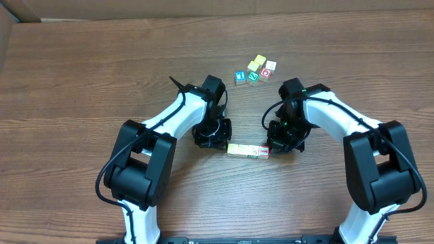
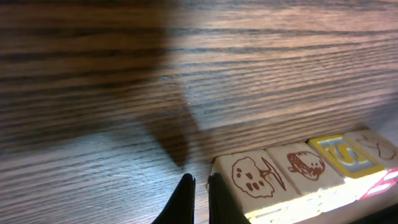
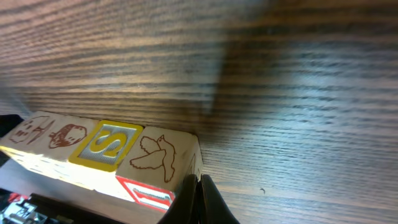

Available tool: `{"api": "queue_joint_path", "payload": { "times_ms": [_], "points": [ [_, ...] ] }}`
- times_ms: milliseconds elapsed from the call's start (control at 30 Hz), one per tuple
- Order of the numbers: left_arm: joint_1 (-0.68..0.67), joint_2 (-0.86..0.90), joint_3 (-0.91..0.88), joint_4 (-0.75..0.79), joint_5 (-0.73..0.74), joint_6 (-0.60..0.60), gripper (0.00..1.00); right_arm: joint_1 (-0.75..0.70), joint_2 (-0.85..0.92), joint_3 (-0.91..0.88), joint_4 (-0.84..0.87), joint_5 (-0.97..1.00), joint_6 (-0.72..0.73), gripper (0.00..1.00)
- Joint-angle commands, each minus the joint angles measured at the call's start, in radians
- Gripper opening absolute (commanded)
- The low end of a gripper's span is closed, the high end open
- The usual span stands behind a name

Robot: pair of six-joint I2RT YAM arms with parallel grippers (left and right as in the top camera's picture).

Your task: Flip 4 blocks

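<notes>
1. Task's things: the row of four blocks [image 1: 247, 150] lies flat on the table [image 1: 81, 81], end to end, between your two grippers. It is well apart from the cluster of loose cubes [image 1: 255, 70] farther back.
2. Faces on the back side: three pale drawn faces and one yellow S face [image 2: 345, 155]. Red shows on the top of the bird block [image 3: 158, 158].
3. Left gripper [image 2: 200, 190]: jaws closed to a sliver, holding nothing, tips low at the table just beside one end of the row. Contact cannot be confirmed.
4. Right gripper [image 3: 199, 190]: jaws pressed together, empty, just beside the opposite end, by the bird block.
5. Progress (a judgement): no block is lifted or tilted, and the faces alone do not tell you whether the row is already turned. Treat the flip as unconfirmed. Most likely all four blocks are yet to be turned, with both closed tips placed to squeeze the row by its ends.
</notes>
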Motion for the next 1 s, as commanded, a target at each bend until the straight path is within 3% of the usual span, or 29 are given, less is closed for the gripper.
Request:
{"api": "queue_joint_path", "payload": {
  "times_ms": [0, 967],
  "points": [
    [-0.006, 0.017, -0.011, 0.011, 0.034, -0.003, 0.04, 0.042, -0.025, -0.005, 0.017, -0.042, 0.056, 0.04],
    [0.000, 0.017, -0.011, 0.087, 0.032, 0.020, 0.04, 0.133, -0.025, -0.005, 0.021, -0.042, 0.192, 0.04]
  ]
}}
